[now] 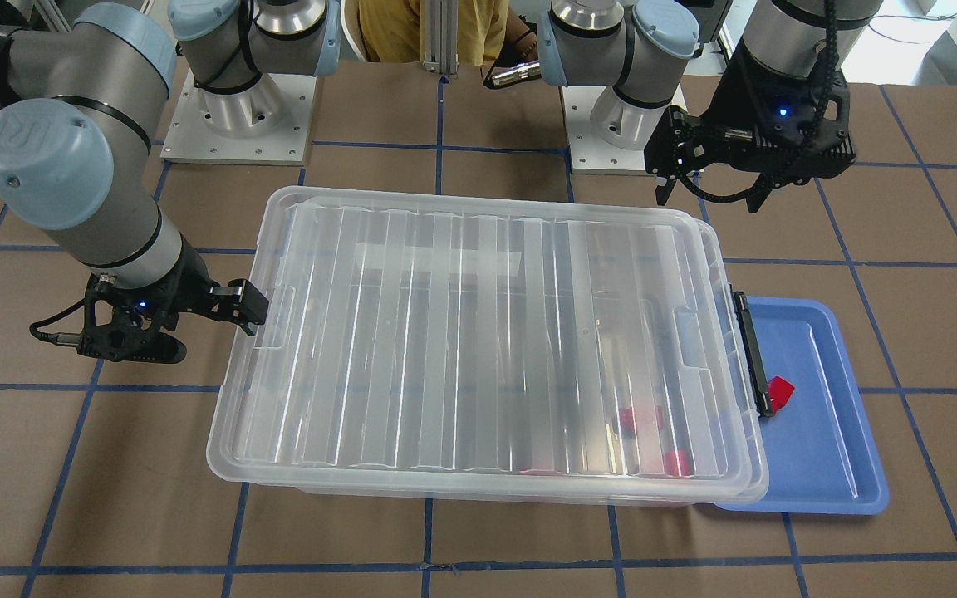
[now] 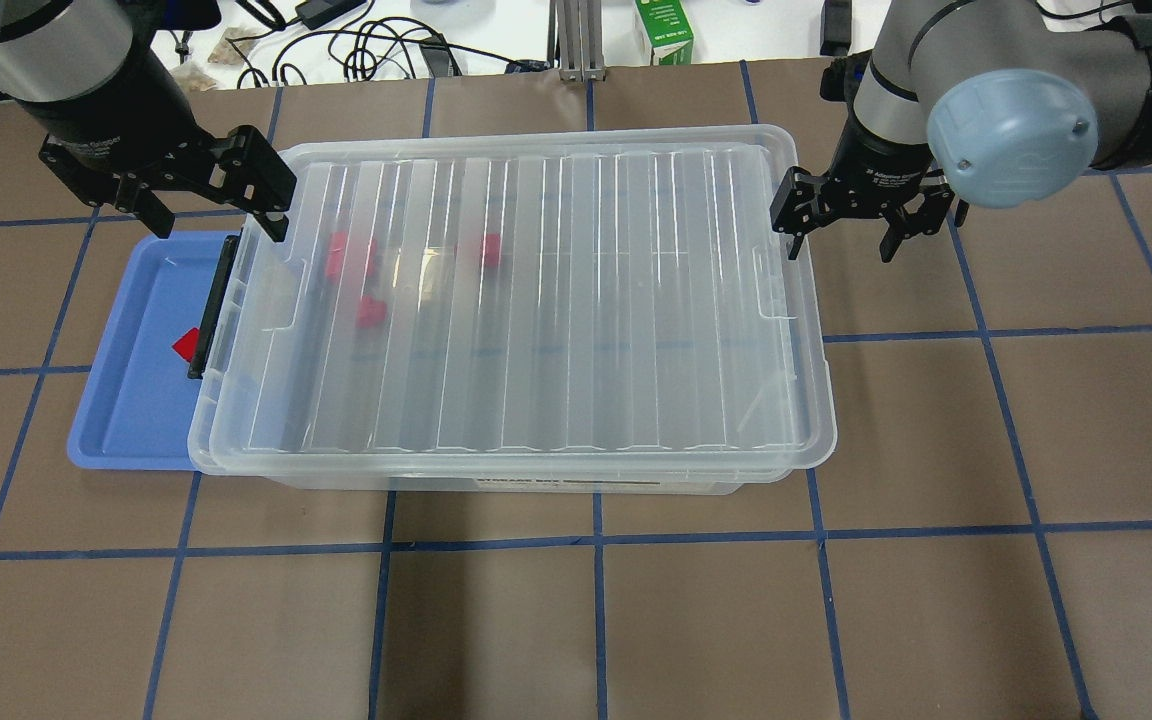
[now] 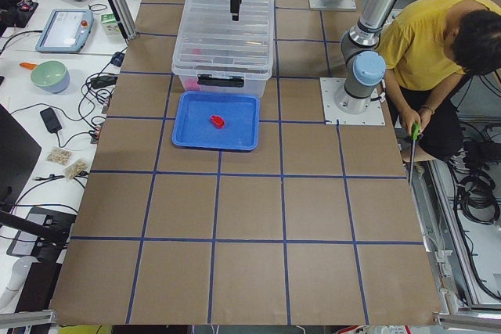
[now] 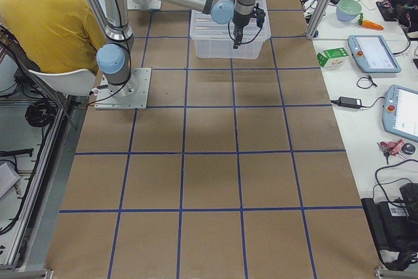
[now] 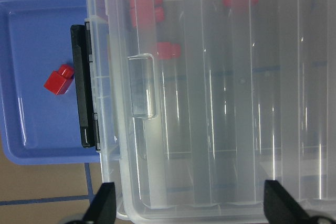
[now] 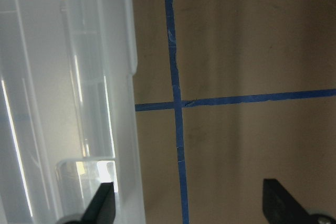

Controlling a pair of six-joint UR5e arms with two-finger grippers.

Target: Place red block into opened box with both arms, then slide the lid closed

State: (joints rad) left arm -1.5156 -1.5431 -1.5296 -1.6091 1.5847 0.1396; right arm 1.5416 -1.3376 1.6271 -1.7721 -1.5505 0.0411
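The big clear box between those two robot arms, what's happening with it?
The lid lies across the box, covering almost all of it. Several red blocks sit inside; another red block lies on the blue tray beside it. The left gripper and right gripper are open at opposite short ends, holding nothing.

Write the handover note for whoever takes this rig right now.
Left gripper: open, empty, above the lid's latch end.
Right gripper: open, empty, at the opposite short end.
The lid lies over the box; several red blocks show inside through it.
A lone red block sits on the blue tray.
Left to do: slide the lid off, put the lone red block in the box, then slide the lid closed.
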